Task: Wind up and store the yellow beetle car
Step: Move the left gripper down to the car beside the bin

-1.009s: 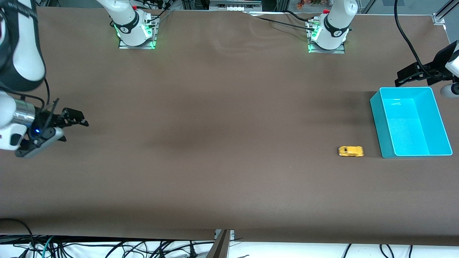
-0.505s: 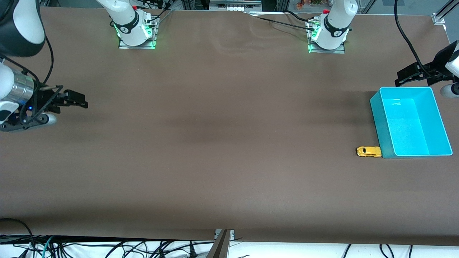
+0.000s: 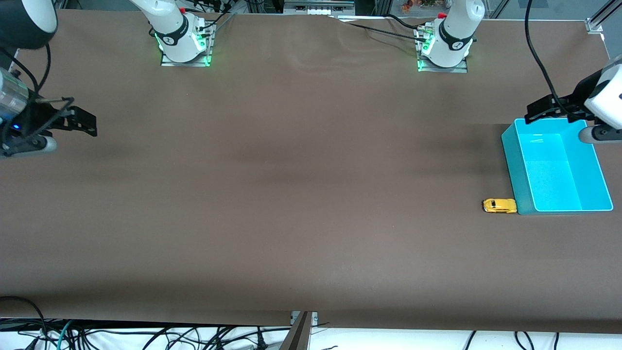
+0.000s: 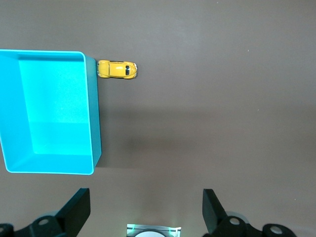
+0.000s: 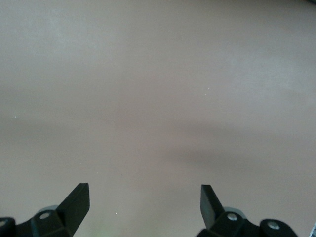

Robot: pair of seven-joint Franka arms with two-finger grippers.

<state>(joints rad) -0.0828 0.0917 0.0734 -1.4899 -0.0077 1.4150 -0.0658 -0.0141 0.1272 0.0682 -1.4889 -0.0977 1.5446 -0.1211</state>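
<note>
The yellow beetle car (image 3: 499,205) stands on the brown table, its nose against the outer wall of the teal bin (image 3: 512,165) at the bin's corner nearest the front camera. The left wrist view shows the car (image 4: 117,69) beside the bin (image 4: 94,113), which is empty. My left gripper (image 3: 532,113) is open and empty, in the air over the bin's edge nearest the robot bases; its own view (image 4: 146,207) shows its jaws wide apart. My right gripper (image 3: 87,124) is open and empty, over bare table at the right arm's end, as its own view (image 5: 144,200) shows.
The two arm bases (image 3: 183,43) (image 3: 443,48) stand along the table's edge by the robots. Cables hang off the table's edge nearest the front camera (image 3: 146,335). Brown cloth (image 3: 291,184) covers the whole table.
The car rolled toward the left arm's end and stopped against the bin. My right gripper drew back toward the robots' edge. My left gripper stayed over the bin's edge.
</note>
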